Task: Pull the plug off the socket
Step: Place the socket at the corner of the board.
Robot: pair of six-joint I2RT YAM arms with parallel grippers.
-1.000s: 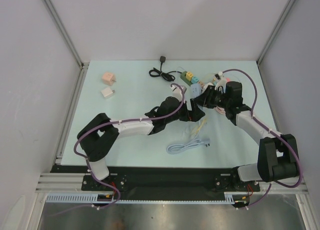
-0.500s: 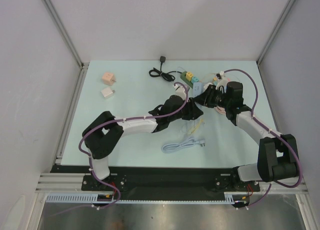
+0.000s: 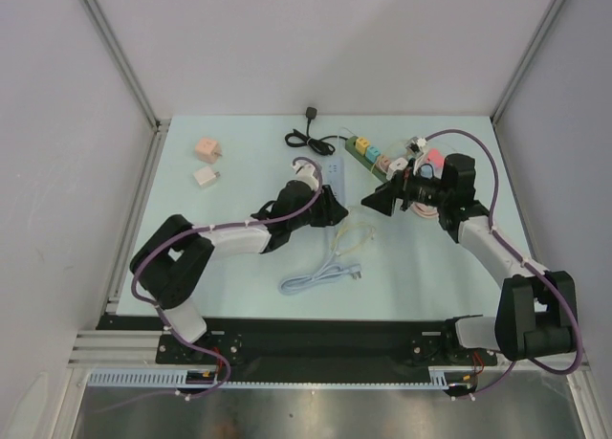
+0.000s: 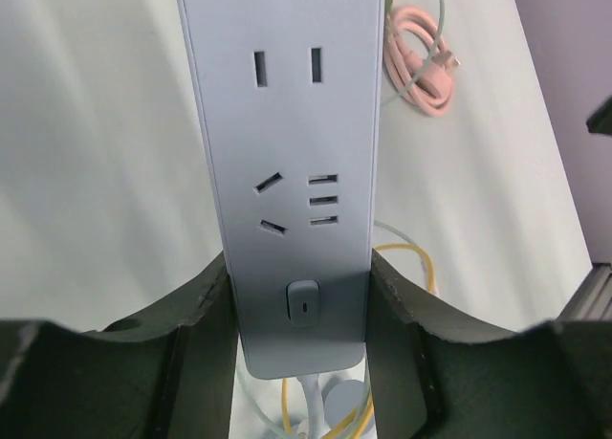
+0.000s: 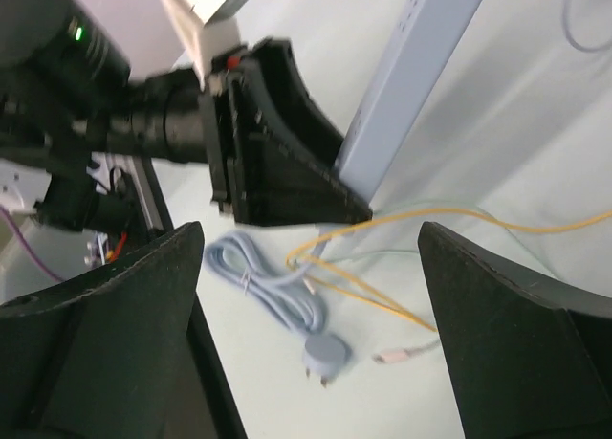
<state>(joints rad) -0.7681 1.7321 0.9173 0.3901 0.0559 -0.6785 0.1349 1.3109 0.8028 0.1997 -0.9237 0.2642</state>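
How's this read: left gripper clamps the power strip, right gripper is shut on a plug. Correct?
One error. The left gripper does clamp the power strip, but the right gripper is open, with nothing between its fingers. The right wrist view shows this.

The left gripper (image 3: 331, 203) clasps the socket strip (image 3: 334, 169); the right gripper (image 3: 381, 200) gapes just right of it; a coiled cable (image 3: 318, 275) lies nearer.

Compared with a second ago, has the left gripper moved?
Yes. The left gripper, shut on the power strip, has shifted left, away from the colourful socket row and toward the pink cube.
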